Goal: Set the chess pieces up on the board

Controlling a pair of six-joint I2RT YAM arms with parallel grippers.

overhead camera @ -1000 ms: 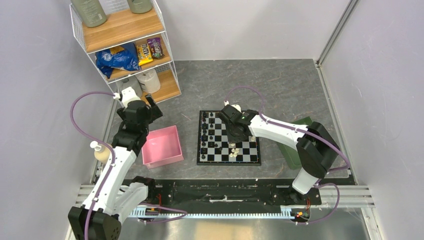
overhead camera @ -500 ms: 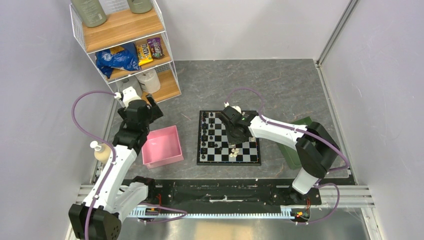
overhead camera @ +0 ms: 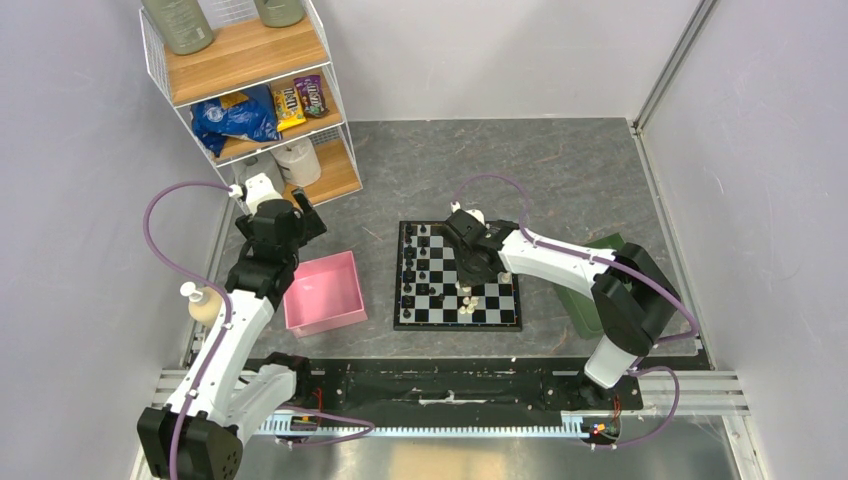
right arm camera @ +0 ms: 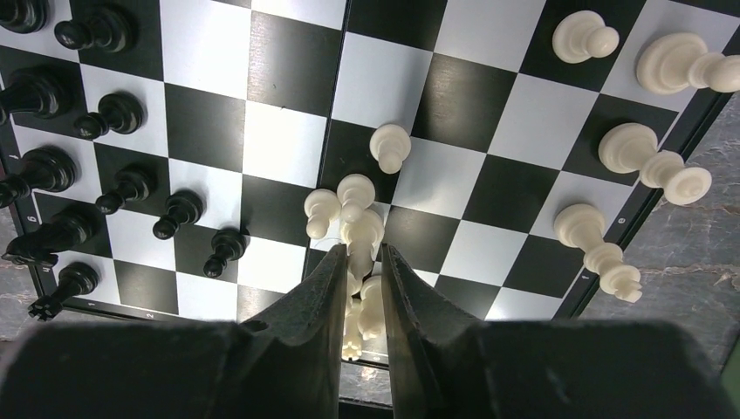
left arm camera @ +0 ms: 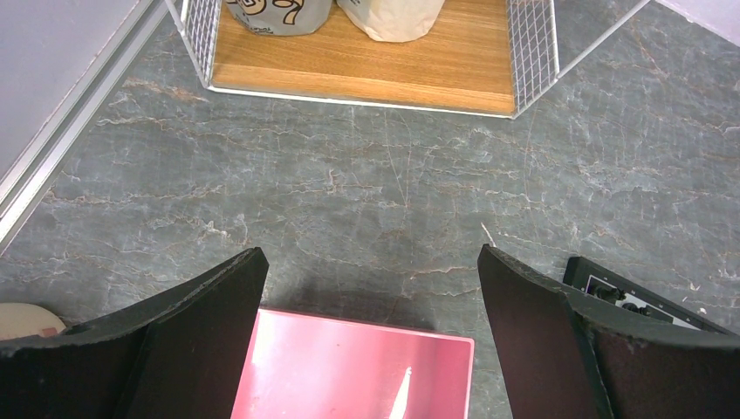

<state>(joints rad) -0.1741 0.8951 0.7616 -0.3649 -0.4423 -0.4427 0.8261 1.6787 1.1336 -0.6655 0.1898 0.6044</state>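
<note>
The chequered board (overhead camera: 457,326) lies at the table's middle. Black pieces (overhead camera: 412,262) stand along its left columns, also in the right wrist view (right arm camera: 113,113). White pieces (overhead camera: 467,302) cluster near the front middle. Other white ones (right arm camera: 641,153) stand along the board's right edge (right arm camera: 663,188). My right gripper (overhead camera: 472,274) is over the board, its jaws (right arm camera: 363,262) closed on a tall white piece (right arm camera: 361,234) inside that cluster. My left gripper (left arm camera: 371,262) is open and empty above the far edge of the pink tray (left arm camera: 349,367).
The pink tray (overhead camera: 322,292) sits left of the board. A green tray (overhead camera: 604,246) lies right of it, partly under the right arm. A wire shelf (overhead camera: 250,90) with snacks stands at back left. A soap bottle (overhead camera: 200,303) is by the left arm.
My right gripper has barely moved over the white cluster. The left arm has not moved.
</note>
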